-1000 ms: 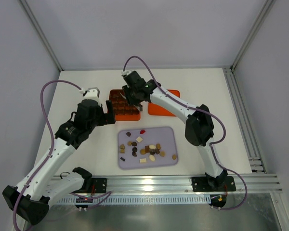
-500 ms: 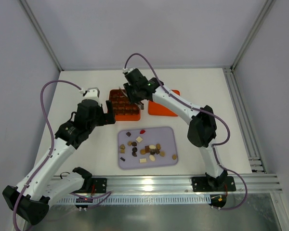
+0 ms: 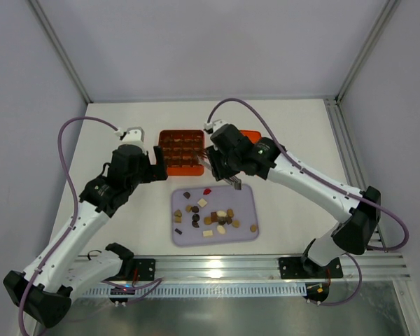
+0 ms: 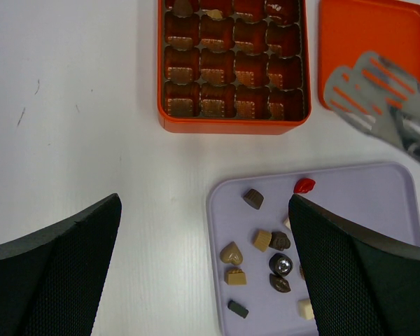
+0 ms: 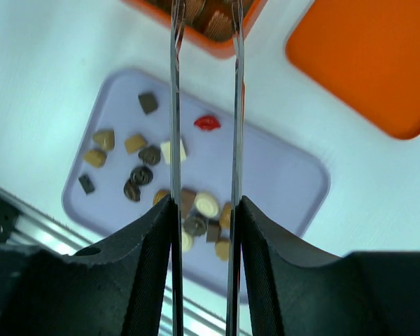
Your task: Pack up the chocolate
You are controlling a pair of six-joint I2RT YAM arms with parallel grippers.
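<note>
Left end effector [image 3: 158, 165] hovers wide open and empty beside the orange gridded box [image 3: 183, 150]. Loose chocolate [image 3: 211, 217] sits on the lilac tray [image 3: 189, 240]. Right end effector [image 3: 232, 182] is above it, narrowly open and empty; best to drop straight over an isolated piece like the red piece [image 3: 207, 190].

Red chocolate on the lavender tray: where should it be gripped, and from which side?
I'd pinch the red chocolate across its short width, straight down from above: it lies flat and elongated, clear of the other pieces, so both long sides are free.
</note>
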